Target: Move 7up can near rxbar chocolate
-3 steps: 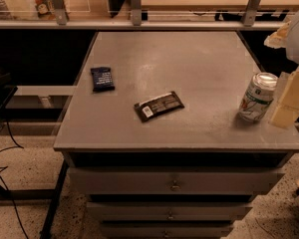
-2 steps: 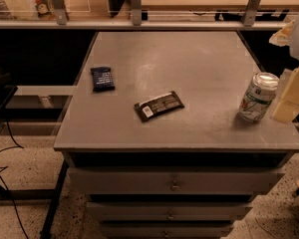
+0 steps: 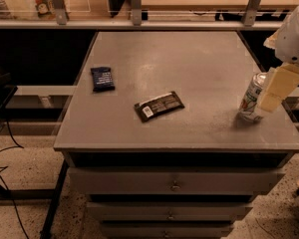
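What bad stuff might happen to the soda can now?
The 7up can stands near the table's right edge, looking slightly tilted, with the gripper close beside it; a bump might tip it or push it off. Also, the rxbar chocolate lies well to the left, so the can might slip on the way there.

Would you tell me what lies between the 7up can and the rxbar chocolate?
Only bare tabletop, seen in the camera view. The gripper is at the 7up can, opposite the rxbar chocolate.
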Robot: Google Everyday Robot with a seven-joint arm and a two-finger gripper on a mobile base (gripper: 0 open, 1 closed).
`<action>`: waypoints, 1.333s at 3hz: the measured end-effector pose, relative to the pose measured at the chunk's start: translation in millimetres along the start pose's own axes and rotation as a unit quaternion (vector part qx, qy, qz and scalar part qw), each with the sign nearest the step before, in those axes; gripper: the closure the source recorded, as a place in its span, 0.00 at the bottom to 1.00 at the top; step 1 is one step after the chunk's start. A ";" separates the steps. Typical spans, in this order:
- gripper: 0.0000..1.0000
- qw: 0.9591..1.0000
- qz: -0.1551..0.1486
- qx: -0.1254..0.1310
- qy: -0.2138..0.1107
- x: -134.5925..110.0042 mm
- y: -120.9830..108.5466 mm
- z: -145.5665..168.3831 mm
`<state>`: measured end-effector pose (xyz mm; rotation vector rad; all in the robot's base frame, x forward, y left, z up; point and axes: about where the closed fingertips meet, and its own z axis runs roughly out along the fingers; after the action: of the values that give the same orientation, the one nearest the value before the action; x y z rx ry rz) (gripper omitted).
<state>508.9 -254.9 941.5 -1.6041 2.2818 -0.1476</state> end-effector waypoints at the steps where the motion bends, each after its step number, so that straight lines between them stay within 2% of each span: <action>1: 0.00 1.000 0.015 -0.004 -0.011 6.7 -14.4 31.8; 2: 0.00 0.999 0.030 -0.003 -0.026 11.5 -24.9 53.1; 4: 0.00 0.999 0.039 0.001 -0.038 19.3 -33.6 66.9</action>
<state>555.7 -277.3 884.1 -1.4914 2.2817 -0.0673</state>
